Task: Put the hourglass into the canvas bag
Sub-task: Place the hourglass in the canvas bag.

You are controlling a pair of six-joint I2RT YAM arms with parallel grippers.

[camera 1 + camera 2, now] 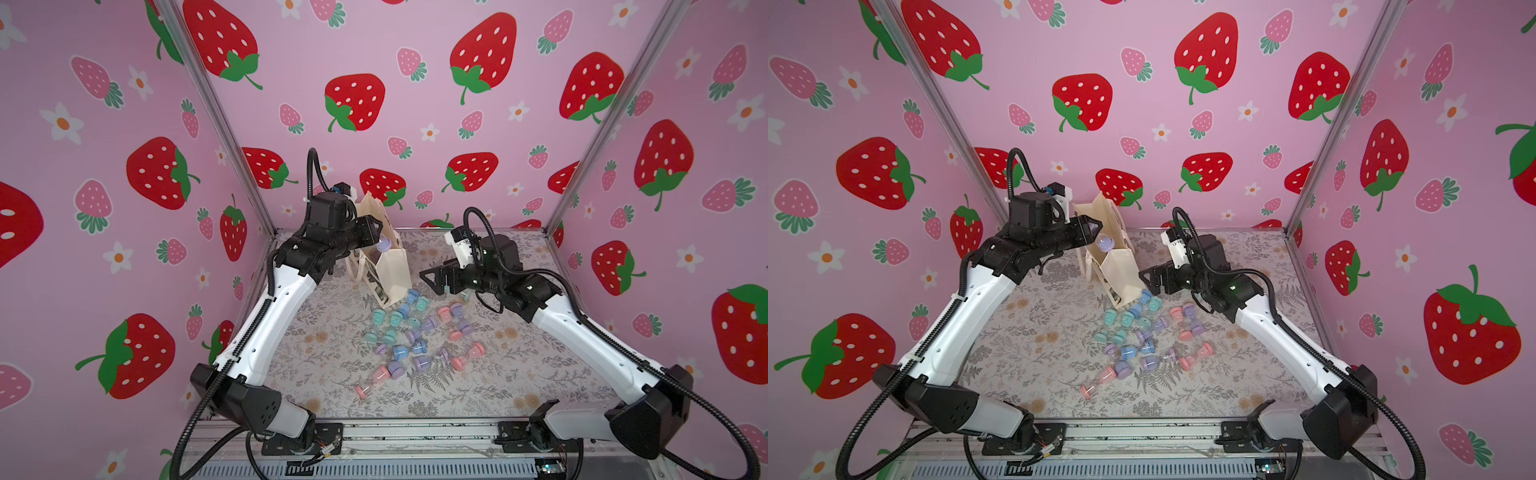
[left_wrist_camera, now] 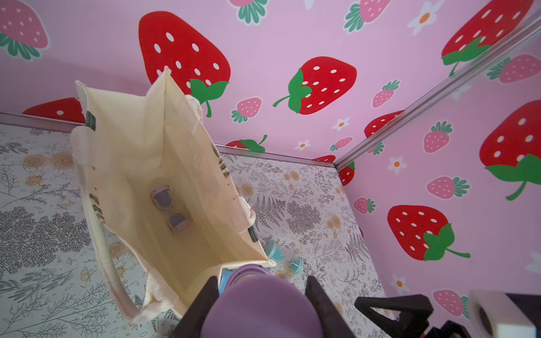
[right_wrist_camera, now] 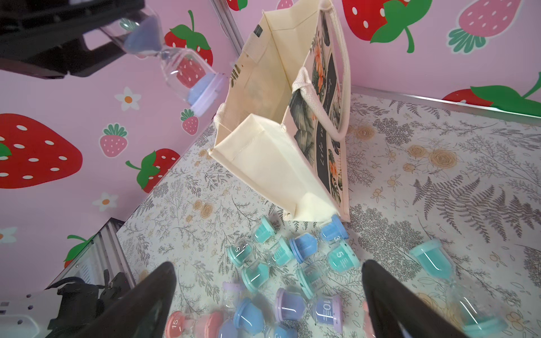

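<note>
1. L pincer [image 2: 263, 279] clamps one end cap of a purple hourglass [image 3: 172, 61]. The jaws are pressed in tight on the cap, and the other end points down and away from the arm.
2. In both top views the held hourglass hangs over the open mouth of the canvas bag [image 1: 390, 266], at rim height and not yet inside.
3. R pincer [image 3: 268, 267] is spread wide and holds nothing. It hovers above the worktop just beside the bag's narrow cream side, touching neither bag nor hourglasses.
4. The bag stands w/ its mouth open. The dark green-and-black print is on the broad side facing the L arm, w/ loop handles hanging down the outside.
5. Seen from the left wrist, a second purple hourglass [image 2: 171, 209] lies on its side on the bag's floor.
6. The loose hourglasses [image 1: 411, 336], in teal, blue, purple and pink, lie scattered in a heap in front of the bag. A blue one sits right at the bag's bottom corner, and some caps carry numbers.
7. The worktop [image 1: 332, 374] has a pale cover printed w/ grey ferns and tan flowers.
8. The walls [image 1: 415, 62] on three sides are pink w/ red and pink strawberries and white flowers. Metal posts [image 1: 216, 112] run up the corners.
</note>
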